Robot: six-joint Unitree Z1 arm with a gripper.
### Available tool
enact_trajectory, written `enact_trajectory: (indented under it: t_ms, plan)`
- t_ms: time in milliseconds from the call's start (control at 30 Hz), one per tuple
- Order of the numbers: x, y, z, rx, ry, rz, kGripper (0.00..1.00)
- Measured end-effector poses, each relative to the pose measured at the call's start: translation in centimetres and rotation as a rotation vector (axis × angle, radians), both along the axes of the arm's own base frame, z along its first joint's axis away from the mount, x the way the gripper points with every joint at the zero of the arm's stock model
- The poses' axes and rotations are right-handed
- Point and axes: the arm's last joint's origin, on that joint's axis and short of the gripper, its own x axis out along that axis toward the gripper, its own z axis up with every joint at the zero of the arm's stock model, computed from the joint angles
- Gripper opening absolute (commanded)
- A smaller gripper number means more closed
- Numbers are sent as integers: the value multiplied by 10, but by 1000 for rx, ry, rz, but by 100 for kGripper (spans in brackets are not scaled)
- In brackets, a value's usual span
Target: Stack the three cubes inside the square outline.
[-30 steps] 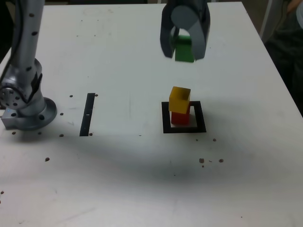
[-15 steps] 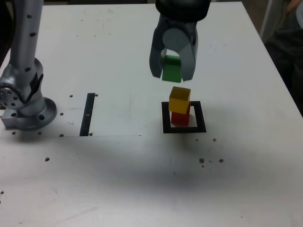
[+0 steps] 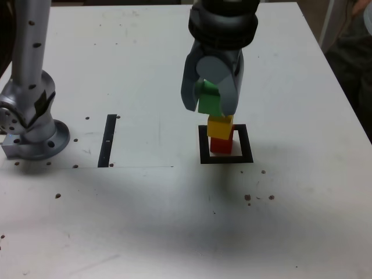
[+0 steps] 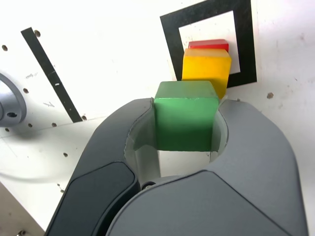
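the green cube (image 3: 209,100) (image 4: 186,119) is clamped between the jaws of the gripper (image 3: 209,103) (image 4: 187,123) and held in the air, just above the yellow cube (image 3: 220,125) (image 4: 205,68). the yellow cube is stacked on the red cube (image 3: 220,145) (image 4: 208,44), inside the square outline (image 3: 203,145) (image 4: 170,37). at nine o'clock from the outline in the exterior view, well apart, a thin black strip (image 3: 107,140) (image 4: 49,69) is seen on the white table (image 3: 145,221), with the arm's base (image 3: 32,136) further at nine o'clock.
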Motion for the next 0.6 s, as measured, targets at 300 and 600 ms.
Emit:
enact_trajectory:
  t_ms: [300, 600]
  plan:
    - [7, 0, -9, 28, -20, -5, 9]
    - [10, -1, -12, 28, -36, -4, 18]
